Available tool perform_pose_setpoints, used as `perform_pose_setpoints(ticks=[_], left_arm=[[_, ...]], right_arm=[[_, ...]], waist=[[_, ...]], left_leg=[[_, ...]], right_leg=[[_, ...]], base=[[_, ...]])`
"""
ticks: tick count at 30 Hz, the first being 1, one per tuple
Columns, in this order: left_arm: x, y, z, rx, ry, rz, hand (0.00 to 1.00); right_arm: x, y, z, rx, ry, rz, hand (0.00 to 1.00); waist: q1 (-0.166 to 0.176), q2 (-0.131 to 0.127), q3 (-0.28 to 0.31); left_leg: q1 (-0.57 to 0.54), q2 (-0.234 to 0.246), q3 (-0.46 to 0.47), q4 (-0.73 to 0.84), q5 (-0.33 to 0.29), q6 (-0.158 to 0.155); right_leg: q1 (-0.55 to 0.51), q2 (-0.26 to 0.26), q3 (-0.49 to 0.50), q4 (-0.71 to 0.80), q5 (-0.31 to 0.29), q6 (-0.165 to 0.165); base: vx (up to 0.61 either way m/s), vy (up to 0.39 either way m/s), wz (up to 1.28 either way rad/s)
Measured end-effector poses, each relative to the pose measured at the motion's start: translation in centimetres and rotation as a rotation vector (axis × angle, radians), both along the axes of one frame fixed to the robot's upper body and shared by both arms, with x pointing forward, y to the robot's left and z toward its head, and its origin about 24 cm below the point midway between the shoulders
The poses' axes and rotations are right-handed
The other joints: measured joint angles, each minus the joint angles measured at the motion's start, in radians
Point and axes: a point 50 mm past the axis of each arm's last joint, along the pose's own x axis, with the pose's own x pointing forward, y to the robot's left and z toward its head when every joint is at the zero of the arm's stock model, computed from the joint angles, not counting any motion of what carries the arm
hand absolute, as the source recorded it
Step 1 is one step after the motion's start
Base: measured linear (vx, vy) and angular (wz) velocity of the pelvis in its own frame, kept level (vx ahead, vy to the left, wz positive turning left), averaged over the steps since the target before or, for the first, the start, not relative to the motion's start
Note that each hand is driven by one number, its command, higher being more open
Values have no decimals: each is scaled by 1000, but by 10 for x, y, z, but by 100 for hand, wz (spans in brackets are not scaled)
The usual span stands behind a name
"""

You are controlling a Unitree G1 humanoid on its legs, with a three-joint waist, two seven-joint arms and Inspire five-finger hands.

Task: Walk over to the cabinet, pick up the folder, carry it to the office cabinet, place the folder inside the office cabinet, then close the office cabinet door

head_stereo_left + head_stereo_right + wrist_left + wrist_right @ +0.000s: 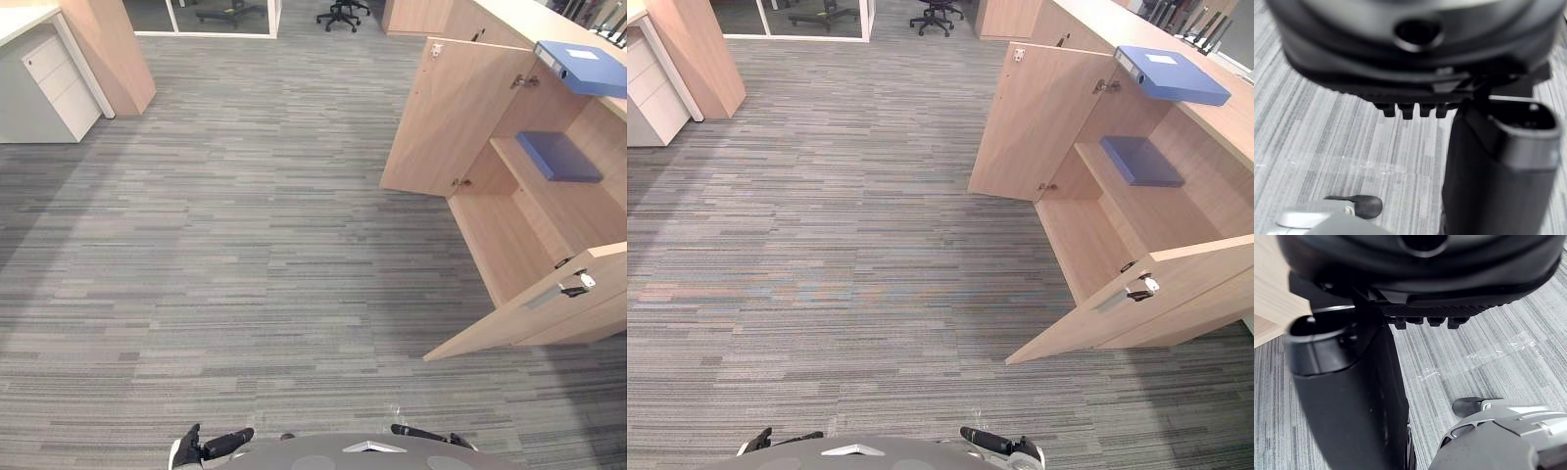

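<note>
A blue box-file folder (580, 67) lies flat on top of the light wooden office cabinet (534, 220) at the right. A second flat blue folder (558, 155) rests on the shelf inside it. Both cabinet doors stand open: the far door (451, 117) swings out towards the room and the near door (549, 304), with a small metal handle, juts out over the carpet. My left hand (211, 446) and right hand (426, 434) hang low at the bottom edge, well short of the cabinet. Their fingers (1410, 110) are relaxed and hold nothing.
Grey striped carpet (245, 255) stretches between me and the cabinet. A white drawer unit (49, 83) and a wooden panel (113, 54) stand at the far left. Black office chairs (343, 12) sit at the back, beside a glass partition (206, 20).
</note>
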Motion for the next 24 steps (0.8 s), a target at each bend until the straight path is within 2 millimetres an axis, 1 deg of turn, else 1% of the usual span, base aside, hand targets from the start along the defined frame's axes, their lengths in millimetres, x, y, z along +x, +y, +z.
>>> perform_pose_setpoints(ticks=[4, 5, 6, 7, 8, 9, 10, 11, 12, 13, 14, 15, 16, 17, 18, 19, 20, 21, 22, 23, 24], left_arm=[[0, 0, 0, 6, 1, 2, 100], [3, 2, 1, 12, -4, 2, 100], [9, 3, 2, 17, -22, 6, 100], [20, 3, 3, 14, -62, 47, 100], [24, 2, 4, 6, -93, 98, 100], [25, 4, 5, 3, -110, 138, 100], [24, 4, 5, -8, -132, 223, 100], [25, 3, 6, -21, -154, 291, 100], [26, 1, 6, -31, -168, 318, 100], [29, -2, 6, -40, -184, 333, 100], [30, -2, 7, -44, -190, 330, 100], [30, -2, 7, -44, -191, 331, 100], [31, -3, 7, -47, -193, 334, 100], [29, -5, 6, -51, -186, 335, 100], [28, -6, 5, -54, -182, 336, 100], [27, -8, 5, -58, -178, 333, 100], [26, -9, 5, -59, -173, 330, 100], [27, -8, 5, -55, -177, 327, 100], [27, -7, 5, -51, -176, 325, 100], [26, -7, 5, -46, -172, 320, 100], [25, -6, 5, -44, -168, 319, 100]], right_arm=[[0, 0, 0, -1, 0, 0, 100], [1, 1, 0, 0, -1, 0, 100], [2, 1, 0, 0, -4, 4, 100], [5, -2, 1, -8, -10, 1, 100], [5, -5, 2, -13, -14, -11, 100], [5, -6, 2, -17, -13, -9, 100], [7, -6, 2, -23, -17, -7, 100], [5, -8, 2, -37, -5, -11, 100], [3, -9, 2, -44, 2, -15, 100], [2, -11, 2, -52, 10, -16, 100], [4, -12, 3, -53, 3, -13, 100], [6, -13, 3, -54, 0, -13, 100], [8, -13, 3, -55, -4, -13, 100], [7, -14, 4, -58, -3, -14, 100], [6, -16, 4, -62, -2, -14, 100], [6, -18, 4, -68, -1, -16, 100], [7, -18, 4, -69, 1, -16, 100], [7, -19, 4, -64, 3, -19, 100], [9, -19, 4, -59, 2, -15, 100], [14, -18, 5, -55, -11, -11, 100], [18, -16, 5, -51, -23, -11, 100]], waist=[[-2, -1, 0], [-3, -8, 0], [-1, -11, 8], [5, 1, 33], [6, 14, 52], [6, 18, 60], [14, 31, 69], [23, 25, 77], [29, 32, 78], [35, 37, 72], [36, 38, 71], [33, 39, 71], [34, 35, 74], [32, 37, 74], [32, 44, 71], [31, 56, 73], [34, 58, 72], [38, 46, 69], [36, 44, 68], [37, 38, 57], [39, 34, 42]], left_leg=[[-13, 1, -4, 6, 1, -1], [-49, 0, -4, 57, -24, -15], [-119, 6, 2, 173, -78, -24], [-208, 40, 44, 367, -162, -45], [-258, 78, 86, 493, -201, -52], [-291, 102, 113, 579, -214, -59], [-367, 151, 155, 755, -204, -58], [-428, 179, 166, 883, -218, -43], [-443, 185, 166, 894, -231, -34], [-462, 191, 155, 859, -238, -30], [-479, 186, 139, 769, -234, -37], [-488, 181, 128, 716, -228, -44], [-491, 163, 104, 589, -196, -68], [-487, 149, 70, 449, -144, -98], [-486, 151, 51, 386, -119, -109], [-485, 153, 49, 330, -29, -144], [-479, 123, 93, 366, 23, -120], [-490, 109, 133, 411, 5, -91], [-492, 99, 149, 435, -17, -57], [-484, 73, 165, 449, -48, -17], [-474, 55, 181, 444, -64, 2]], right_leg=[[-3, 0, -8, 1, -1, -1], [-16, -4, -12, 10, -4, -5], [-39, -7, -15, 30, -8, -12], [-53, 5, -21, 53, -25, -33], [-49, 21, -28, 57, -41, -52], [-38, 30, -36, 53, -43, -56], [-22, 39, -30, 51, -46, -61], [-5, 39, -21, 60, -52, -63], [-2, 36, -12, 62, -56, -62], [0, 24, 7, 68, -62, -56], [-1, 3, 20, 69, -67, -50], [-3, -10, 25, 70, -69, -45], [1, -54, 26, 71, -80, -29], [2, -97, 29, 70, -93, -7], [4, -113, 37, 67, -99, 2], [17, -147, 54, 65, -114, 31], [40, -194, 56, 58, -128, 52], [53, -222, 55, 72, -132, 49], [48, -236, 64, 109, -127, 56], [24, -261, 77, 190, -120, 57], [-2, -284, 79, 236, -102, 72]], base=[[-7, -5, 6], [-22, -10, 9], [-36, -17, 8], [-91, -17, 3], [-115, 2, -5], [-135, 26, -16], [-46, 53, -28], [14, 81, -29], [61, 91, -36], [121, 190, -37], [144, 201, -38], [235, 286, -34], [245, 302, -38], [266, 330, -39], [304, 398, -29], [353, 435, -9], [455, 473, -11], [401, 346, -8], [417, 269, -18], [332, 200, -19], [392, 255, -23]])
